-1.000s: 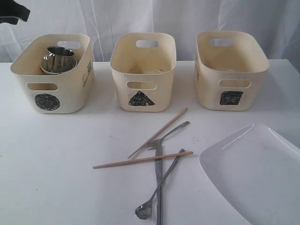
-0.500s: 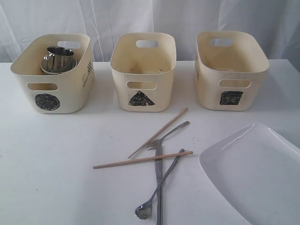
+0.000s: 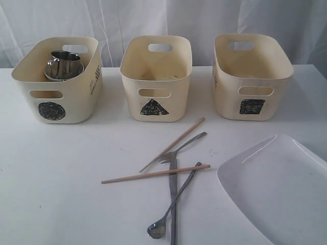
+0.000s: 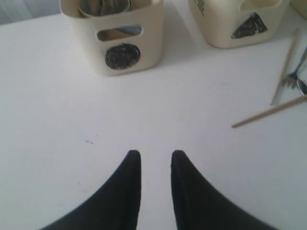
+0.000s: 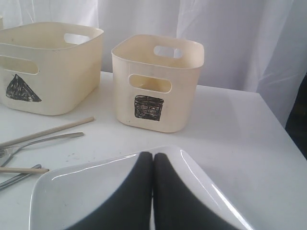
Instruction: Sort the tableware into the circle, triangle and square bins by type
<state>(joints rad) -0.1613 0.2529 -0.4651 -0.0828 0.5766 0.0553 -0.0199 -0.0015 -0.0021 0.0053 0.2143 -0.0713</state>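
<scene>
Three cream bins stand in a row: circle bin [image 3: 76, 97], triangle bin [image 3: 176, 97], square bin [image 3: 227, 97]. A steel mug [image 3: 65, 62] stands on other tableware inside the circle bin. Two wooden chopsticks [image 3: 179, 139] [image 3: 138, 176], a fork [image 3: 191, 142], a knife [image 3: 173, 186] and a long spoon [image 3: 186, 184] lie crossed on the table. The white plate [image 3: 278, 189] lies at front right. My left gripper [image 4: 154, 154] is open above bare table, short of the circle bin [image 4: 148, 48]. My right gripper [image 5: 153, 155] is shut and empty, over the plate [image 5: 86, 191].
A white curtain hangs behind the table [image 3: 51, 178]. In the right wrist view the square bin [image 5: 182, 96] is ahead, the triangle bin [image 5: 57, 81] and the cutlery off to one side. Neither arm shows in the exterior view.
A dark piece of arm at the exterior view's top left corner has left the picture. Nothing on the table has moved.
</scene>
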